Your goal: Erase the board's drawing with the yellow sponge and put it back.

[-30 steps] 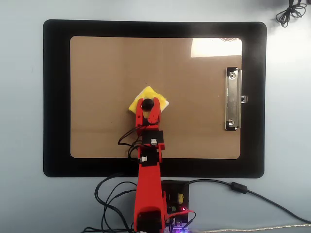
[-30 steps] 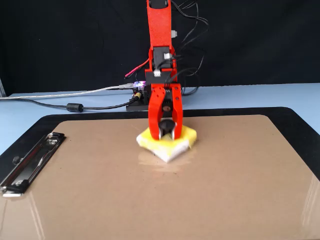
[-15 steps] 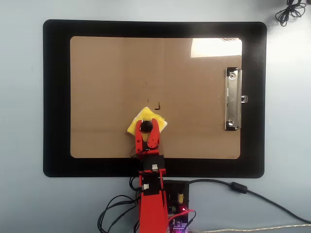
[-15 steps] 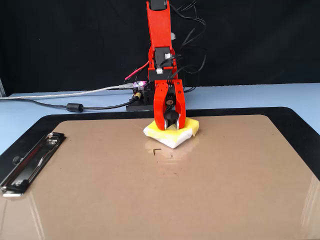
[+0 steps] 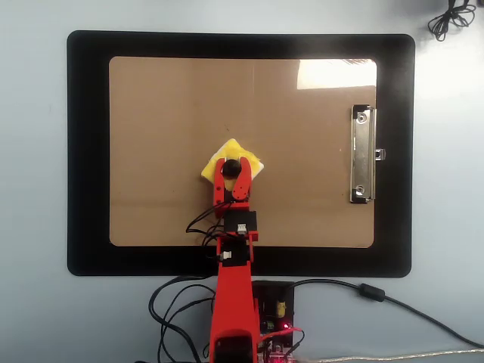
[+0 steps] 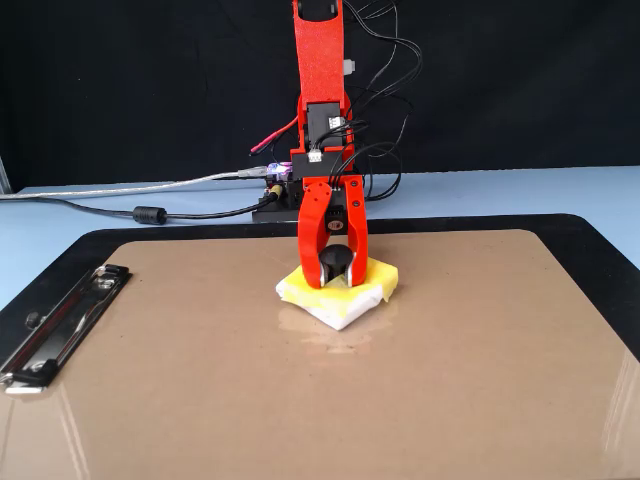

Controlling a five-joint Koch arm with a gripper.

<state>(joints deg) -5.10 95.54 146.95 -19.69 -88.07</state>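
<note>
Overhead view showed the claw [image 5: 231, 168] clamped on the black knob of the yellow sponge [image 5: 232, 156], which lay flat on the board [image 5: 166, 113], well apart from the metal clip [image 5: 363, 154] and toward the arm's side of the board's middle. No drawing was visible; the sponge probably covered it. The wiping step seemed in hand. Next, the sponge needed to keep wiping the spot, then to return to its resting place.

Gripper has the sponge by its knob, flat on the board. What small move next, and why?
Probably keep scrubbing in short strokes over this spot. The red gripper holds the square yellow foam sponge flat on the brown hardboard clipboard, hiding any remaining marks beneath.
</note>
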